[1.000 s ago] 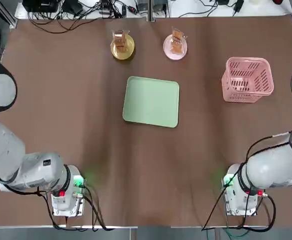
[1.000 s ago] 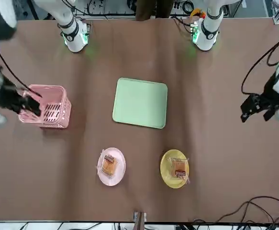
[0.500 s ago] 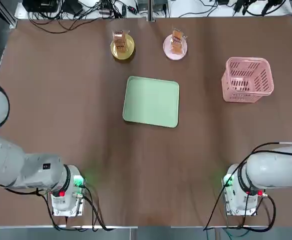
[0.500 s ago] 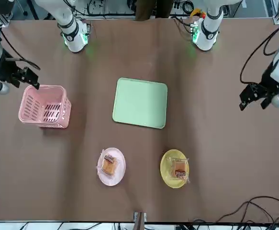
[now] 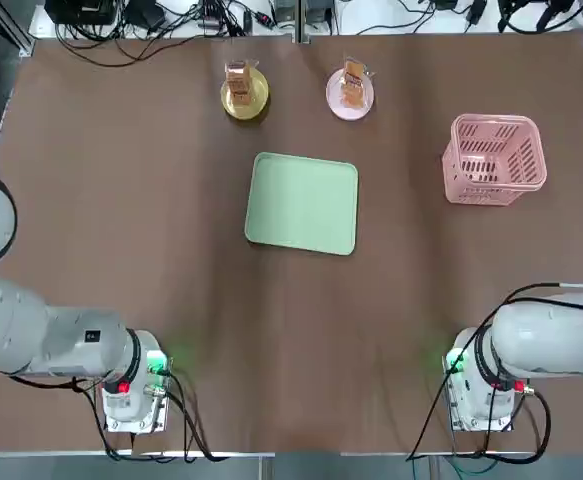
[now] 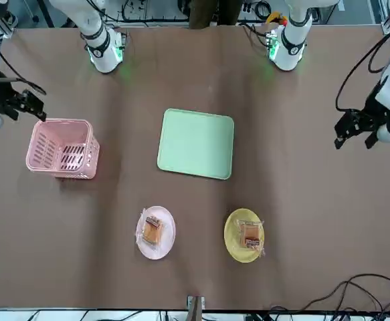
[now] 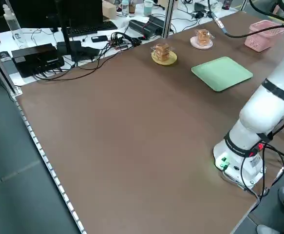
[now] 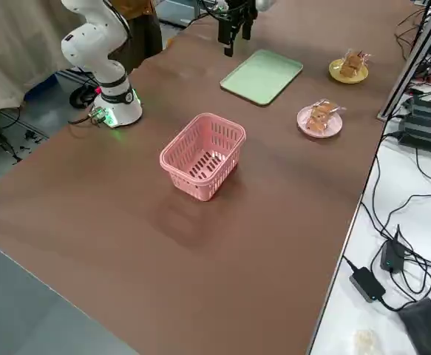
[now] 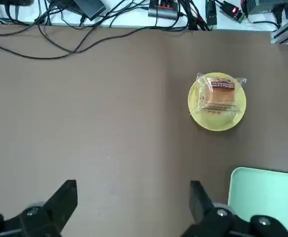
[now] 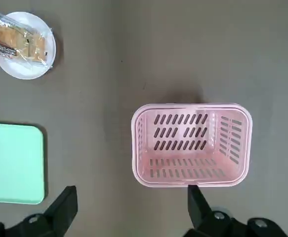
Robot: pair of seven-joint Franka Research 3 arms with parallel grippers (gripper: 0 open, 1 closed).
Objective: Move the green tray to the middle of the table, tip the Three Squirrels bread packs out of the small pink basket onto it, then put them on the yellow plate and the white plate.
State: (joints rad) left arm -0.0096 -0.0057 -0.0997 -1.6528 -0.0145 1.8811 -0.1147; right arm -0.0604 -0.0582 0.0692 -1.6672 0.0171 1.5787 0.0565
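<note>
Top view: green tray [image 5: 302,204] sits mid-table, bare; pink basket [image 5: 494,160] stands upright, empty, towards the right. One bread pack [image 5: 239,83] lies on the yellow plate [image 5: 260,103], another on the white plate [image 5: 336,94]. The work appears complete; what remains is withdrawing both arms high, level, without brushing the basket.

Front view: black cables [image 6: 358,73] loop from the arms and could snag.

Left wrist view: left gripper [image 9: 134,200], over the table's left side, open, holding nothing.

Right wrist view: right gripper [image 10: 133,200], near the basket's side, likewise open and unladen.
</note>
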